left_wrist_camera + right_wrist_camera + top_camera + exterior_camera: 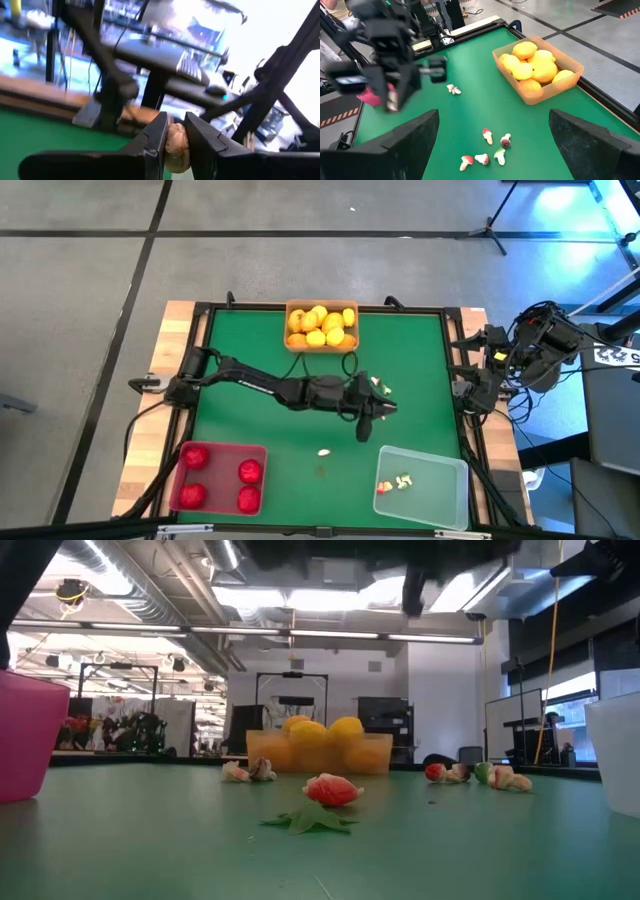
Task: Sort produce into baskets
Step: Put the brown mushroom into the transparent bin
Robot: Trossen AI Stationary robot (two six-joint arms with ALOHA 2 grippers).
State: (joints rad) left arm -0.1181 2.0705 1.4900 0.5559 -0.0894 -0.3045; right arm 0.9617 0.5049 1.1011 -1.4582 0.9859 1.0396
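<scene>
My left gripper (pixel 364 432) is above the middle of the green table, shut on a small tan-whitish produce bit (pixel 176 142); it also shows in the right wrist view (pixel 392 102). The orange-tan basket (pixel 322 345) at the far edge holds several yellow fruits (pixel 318 325). The red basket (pixel 218 450) at the near left holds red fruits (pixel 249 471). The clear basket (pixel 440 500) at the near right holds a few small bits (pixel 397 483). Loose bits lie on the table (pixel 325 451) (pixel 487 135) (pixel 330 790). My right gripper (pixel 494 120) is open and empty at the table's right edge. My left gripper pinches the small tan-whitish bit (pixel 175 139) between its two fingers (pixel 156 135), near their free ends. The bit is lifted clear of the table, part of it showing below the fingers.
A group of small whitish-and-red bits (pixel 380 388) lies just right of my left gripper, and another bit (pixel 453 90) lies farther toward the left. A green leaf piece (pixel 310 822) lies on the table. Bare green table (pixel 250 420) spreads between the baskets.
</scene>
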